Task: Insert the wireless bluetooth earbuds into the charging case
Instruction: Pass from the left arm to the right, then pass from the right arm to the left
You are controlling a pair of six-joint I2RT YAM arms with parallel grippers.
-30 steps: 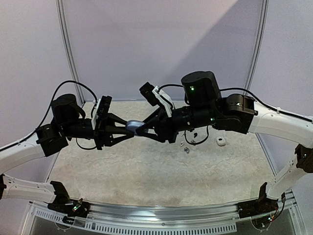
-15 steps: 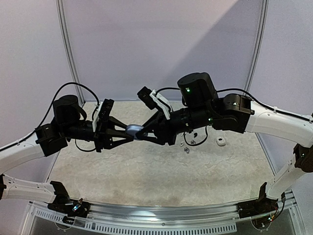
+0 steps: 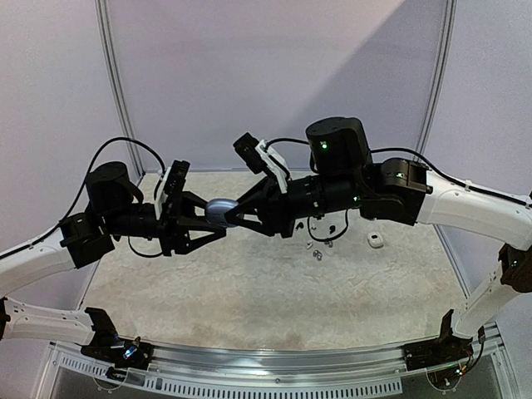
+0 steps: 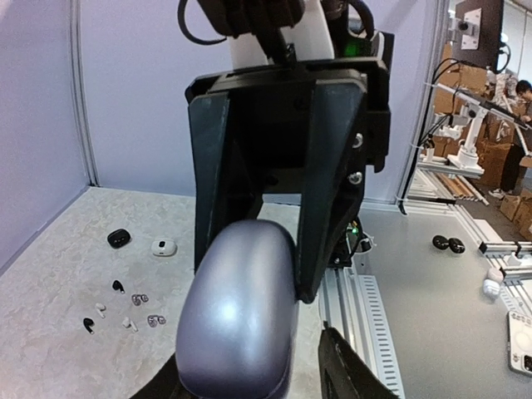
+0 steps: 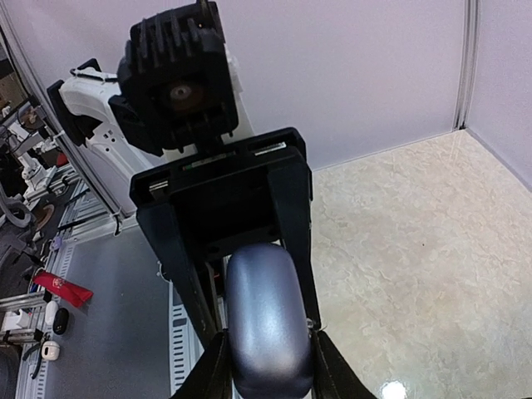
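Note:
A silvery-grey pebble-like charging case [image 3: 222, 211] hangs in mid-air above the table, closed. My left gripper [image 3: 216, 219] is opening around it from the left and my right gripper [image 3: 238, 214] is shut on it from the right, tips facing each other. In the left wrist view the case [image 4: 237, 320] fills the lower middle, the right gripper's fingers [image 4: 332, 183] behind it. In the right wrist view the case [image 5: 268, 328] sits tight between my fingertips [image 5: 326, 370]. Several tiny earbuds, black [image 4: 119, 286], white [image 4: 100, 309] and silvery-grey [image 4: 140, 298], lie loose on the table.
A black case [image 4: 118, 238] and a white case [image 4: 164, 247] lie on the table beyond the earbuds. The white case [image 3: 376, 239] and some earbuds [image 3: 317, 251] show at right under the right arm. Purple walls enclose the table on three sides.
The case, held by the right gripper, dipped slightly and then rose and shifted a little left. The right gripper kept its hold while the left one opened.

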